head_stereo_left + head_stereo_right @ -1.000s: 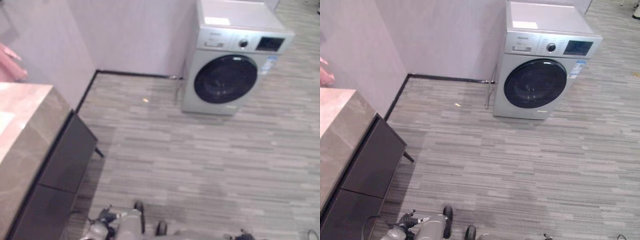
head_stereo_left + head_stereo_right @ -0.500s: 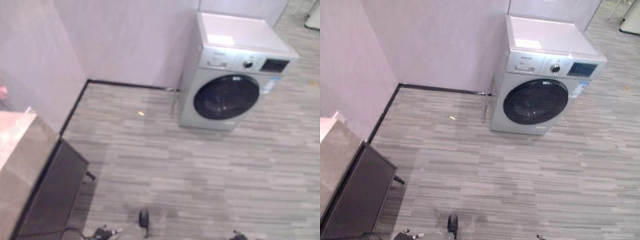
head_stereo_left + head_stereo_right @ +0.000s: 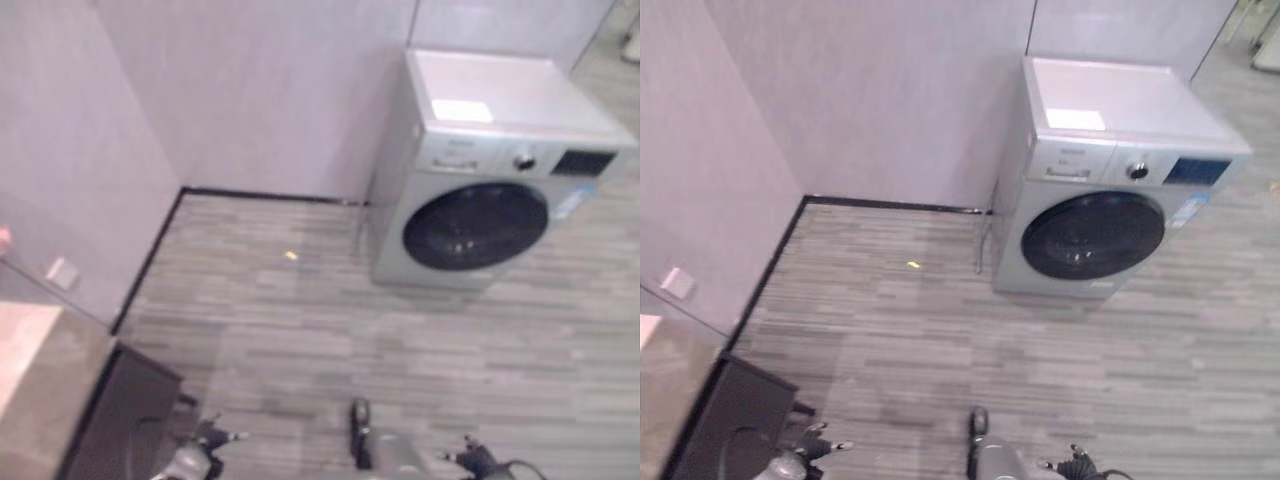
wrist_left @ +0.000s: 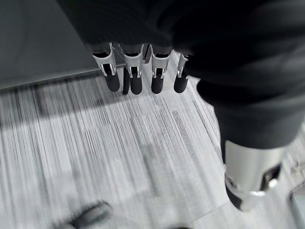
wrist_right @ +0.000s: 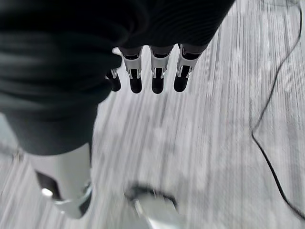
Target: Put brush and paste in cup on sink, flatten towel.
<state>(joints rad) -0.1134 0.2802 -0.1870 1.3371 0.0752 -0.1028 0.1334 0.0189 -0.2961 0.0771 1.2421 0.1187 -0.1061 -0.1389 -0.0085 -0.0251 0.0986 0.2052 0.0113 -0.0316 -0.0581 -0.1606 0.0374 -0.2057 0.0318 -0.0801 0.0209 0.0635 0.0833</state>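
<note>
Grey wood-grain plank floor spreads across the head views, with a silver front-loading washing machine standing against the pale wall in the far corner. At the lower left edge a stone-look countertop sits over a dark cabinet; this is probably the sink unit the task names, though no basin can be made out from here.

The left hand hangs over bare floor beside the cabinet, its fingers straight and relaxed, thumb apart, holding nothing. The right hand hangs the same way over the floor, released and empty. Both arms appear to be lowered at the robot's sides, which would suit walking or turning rather than reaching: nothing lies within grasp.

The brush, paste, cup and towel cannot be described, since they are not among what can be made out. In my judgement they lie on the counter beyond the left edge, so the task seems not yet begun and the next need is to face the counter.
</note>
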